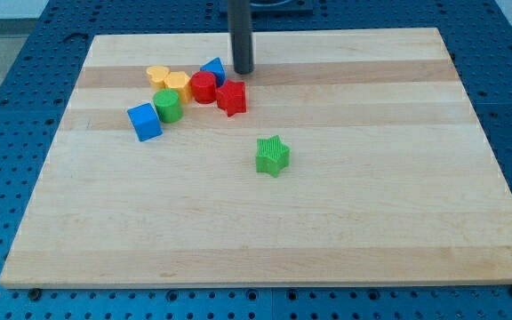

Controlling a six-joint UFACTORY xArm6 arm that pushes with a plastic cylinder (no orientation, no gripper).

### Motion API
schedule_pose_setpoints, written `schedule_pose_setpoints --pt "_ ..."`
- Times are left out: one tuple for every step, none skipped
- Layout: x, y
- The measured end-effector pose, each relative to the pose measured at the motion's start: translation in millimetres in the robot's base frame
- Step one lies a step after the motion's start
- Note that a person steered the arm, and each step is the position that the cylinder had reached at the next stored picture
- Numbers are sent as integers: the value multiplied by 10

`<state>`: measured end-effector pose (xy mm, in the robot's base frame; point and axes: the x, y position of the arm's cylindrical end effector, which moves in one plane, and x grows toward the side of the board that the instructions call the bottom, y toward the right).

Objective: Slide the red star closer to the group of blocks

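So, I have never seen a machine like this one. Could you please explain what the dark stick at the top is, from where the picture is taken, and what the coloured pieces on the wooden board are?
The dark stick is the end of a robot arm. It has no hand; it only pushes things with my tip, which slides on the wooden board. Nothing is held.

There is one picture, looking down at the board at a slant; where the camera is mounted is not known.

Near the view's top left lies a group of small blocks: a red star, a red cylinder, a blue block just left of my tip, two yellow blocks, a green cylinder and a blue cube. A green star lies alone, nearer the middle.

My tip stands just above the red star in the view.
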<state>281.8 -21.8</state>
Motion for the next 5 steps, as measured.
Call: schedule_pose_setpoints --pt "85 294" --pt "289 183" --pt "491 -178" --pt "670 -345" --pt "757 -294"
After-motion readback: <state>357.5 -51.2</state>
